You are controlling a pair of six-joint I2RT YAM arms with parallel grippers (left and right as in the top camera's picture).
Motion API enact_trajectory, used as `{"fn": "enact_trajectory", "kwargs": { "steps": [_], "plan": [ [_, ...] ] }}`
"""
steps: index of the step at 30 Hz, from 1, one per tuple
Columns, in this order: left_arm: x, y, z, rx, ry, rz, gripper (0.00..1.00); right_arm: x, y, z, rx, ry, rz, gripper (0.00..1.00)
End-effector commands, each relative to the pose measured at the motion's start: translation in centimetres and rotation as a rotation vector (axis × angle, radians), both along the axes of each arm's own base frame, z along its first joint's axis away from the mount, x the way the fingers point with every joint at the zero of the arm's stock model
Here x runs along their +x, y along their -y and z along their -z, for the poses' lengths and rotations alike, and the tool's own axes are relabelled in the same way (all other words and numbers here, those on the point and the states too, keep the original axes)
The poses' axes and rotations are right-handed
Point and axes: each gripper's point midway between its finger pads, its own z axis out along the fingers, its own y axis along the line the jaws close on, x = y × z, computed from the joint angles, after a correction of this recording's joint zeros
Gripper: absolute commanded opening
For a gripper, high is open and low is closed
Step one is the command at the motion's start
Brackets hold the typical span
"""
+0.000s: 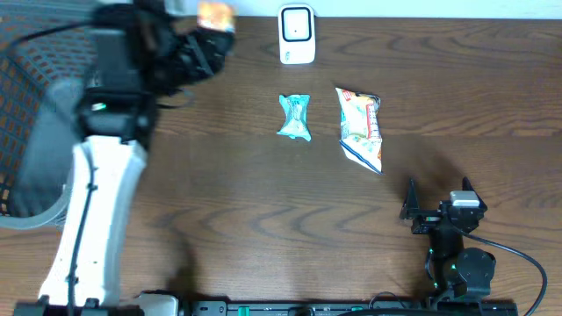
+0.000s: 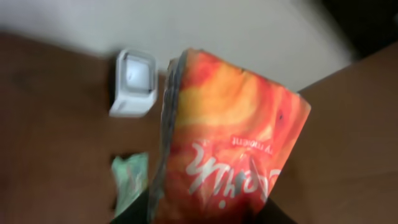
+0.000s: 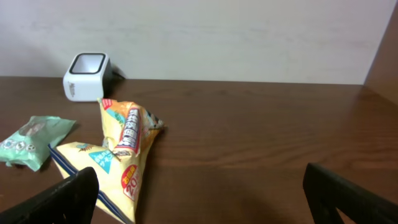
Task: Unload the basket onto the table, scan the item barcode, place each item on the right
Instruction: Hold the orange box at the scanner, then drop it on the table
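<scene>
**Overhead**
- Left gripper: raised over the far left of the table, blurred, jaws clamped on the orange bag.
- Orange bag: in the air at the table's far edge, left of the scanner and apart from it.
- Scanner: upright at the middle of the far edge.
- Teal packet: flat on the table, in front of the scanner.
- Yellow bag: near the teal packet on its right, not touching.
- Basket: at the left edge, beside the left arm.
- Right gripper: raised at the near right, jaws wide apart with nothing between them.

**Left wrist**
- Orange bag: fills the middle and rises from between the dark left fingers at the bottom edge. Its print reads upside down.
- Scanner: beyond the bag, to its left.
- Teal packet: lower left, partly hidden by the bag.

**Right wrist**
- Right fingers: at the two lower corners, well apart.
- Yellow bag: crumpled on the table, ahead and left.
- Teal packet: left of the yellow bag.
- Scanner: behind both, by the wall.
</scene>
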Motion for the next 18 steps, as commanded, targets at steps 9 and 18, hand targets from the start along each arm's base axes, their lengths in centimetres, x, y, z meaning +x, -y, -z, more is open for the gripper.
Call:
{"fn": "enact_trajectory", "kwargs": {
  "steps": [9, 18],
  "plan": [
    [2.0, 4.6, 17.4, 0.506, -0.304, -0.205, 0.31, 0.0, -0.1, 0.1, -0.011, 0.000, -0.006, 0.99],
    [2.4, 4.7, 26.8, 0.562, -0.496, -0.256, 0.43, 0.0, -0.1, 0.1, -0.011, 0.000, -0.006, 0.99]
  ]
}}
